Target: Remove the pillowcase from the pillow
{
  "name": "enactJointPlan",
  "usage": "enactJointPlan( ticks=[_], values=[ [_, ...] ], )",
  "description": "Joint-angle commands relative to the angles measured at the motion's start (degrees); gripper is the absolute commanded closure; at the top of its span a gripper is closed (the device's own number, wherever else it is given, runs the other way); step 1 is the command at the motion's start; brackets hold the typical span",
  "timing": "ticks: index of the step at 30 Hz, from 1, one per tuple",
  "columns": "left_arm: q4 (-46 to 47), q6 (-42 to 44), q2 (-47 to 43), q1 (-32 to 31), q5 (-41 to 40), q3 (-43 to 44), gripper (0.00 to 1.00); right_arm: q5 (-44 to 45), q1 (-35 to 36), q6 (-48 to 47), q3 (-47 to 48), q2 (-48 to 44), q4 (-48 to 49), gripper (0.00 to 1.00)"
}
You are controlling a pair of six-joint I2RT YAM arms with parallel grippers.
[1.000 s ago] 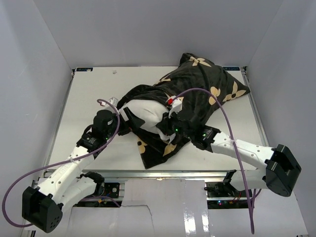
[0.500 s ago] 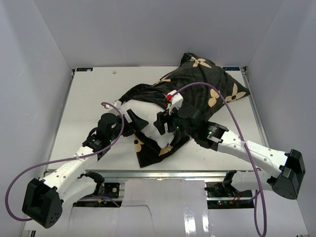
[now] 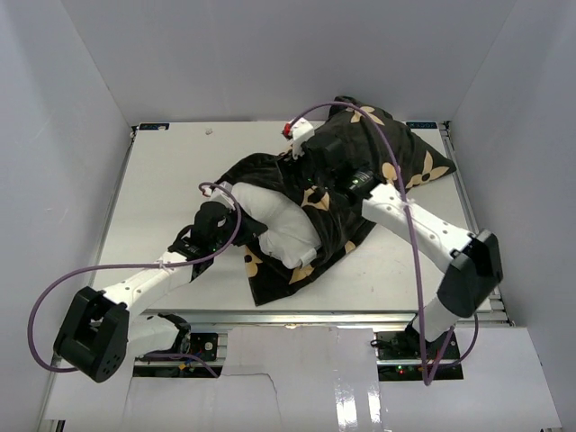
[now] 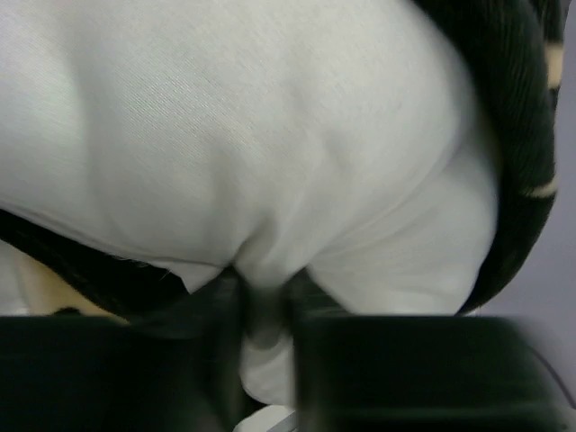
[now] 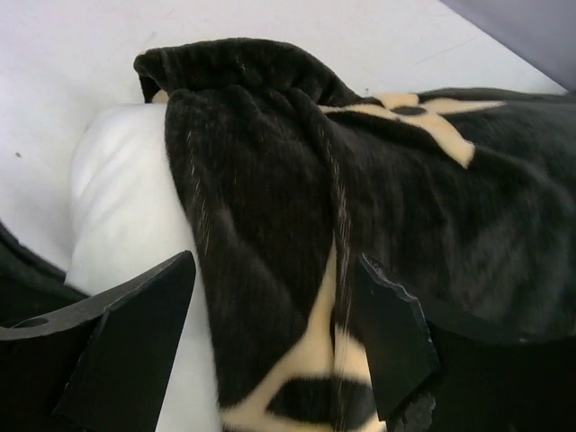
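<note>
The white pillow (image 3: 274, 220) lies across the middle of the table, its near-left end bare. The black pillowcase (image 3: 378, 157) with tan flowers covers its far-right part, and a loose flap (image 3: 274, 274) trails toward the front edge. My left gripper (image 3: 241, 230) is at the pillow's bare end. In the left wrist view it (image 4: 264, 317) is shut on a fold of the pillow (image 4: 252, 135), with the pillowcase (image 4: 513, 135) at the right. My right gripper (image 3: 310, 180) hovers open over the pillowcase rim. Its fingers (image 5: 135, 342) straddle the pillowcase (image 5: 270, 207) beside the pillow (image 5: 117, 198).
The white table (image 3: 162, 171) is boxed in by grey walls on the left, back and right. Purple cables (image 3: 409, 234) loop over both arms. The right arm reaches across the pillowcase from the near right.
My left gripper has moved onto the pillow's bare end and shut on it. The right gripper let go of the flap, opened and moved back over the pillowcase. More white pillow shows.
</note>
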Motion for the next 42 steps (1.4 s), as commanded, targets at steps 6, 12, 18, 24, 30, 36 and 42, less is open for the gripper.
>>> enactJointPlan(
  ticks=[6, 12, 18, 24, 30, 36, 42],
  values=[
    [0.15, 3.37, -1.63, -0.27, -3.61, -0.08, 1.0, -7.95, -0.04, -7.63, 31.14, 24.73, -13.0, 0.26],
    [-5.38, 6.0, -7.35, -0.27, -8.78, 1.06, 1.0, -10.66, -0.04, -8.87, 38.66, 35.21, -15.76, 0.28],
    [-8.9, 6.98, -8.41, -0.36, -8.63, 3.25, 1.0, -12.53, -1.62, -7.2, 37.94, 37.32, -13.9, 0.56],
    [-14.26, 7.94, -13.67, -0.27, -10.64, 5.19, 1.0, -9.38, -7.24, -5.09, 40.05, 39.08, -12.67, 0.92],
    [-23.66, 7.68, -21.92, -0.36, -15.74, 8.53, 1.0, -3.39, -14.17, -3.51, 44.18, 40.4, -12.14, 0.92],
    [-32.18, 6.81, -30.19, -0.36, -21.18, 11.34, 1.0, 2.94, -19.62, 1.76, 40.85, 38.56, -10.82, 0.92],
    [-33.69, 5.66, -31.27, -0.36, -22.61, 10.73, 1.0, -7.59, -20.52, 5.1, 38.12, 36.01, -11.79, 0.87]
  ],
)
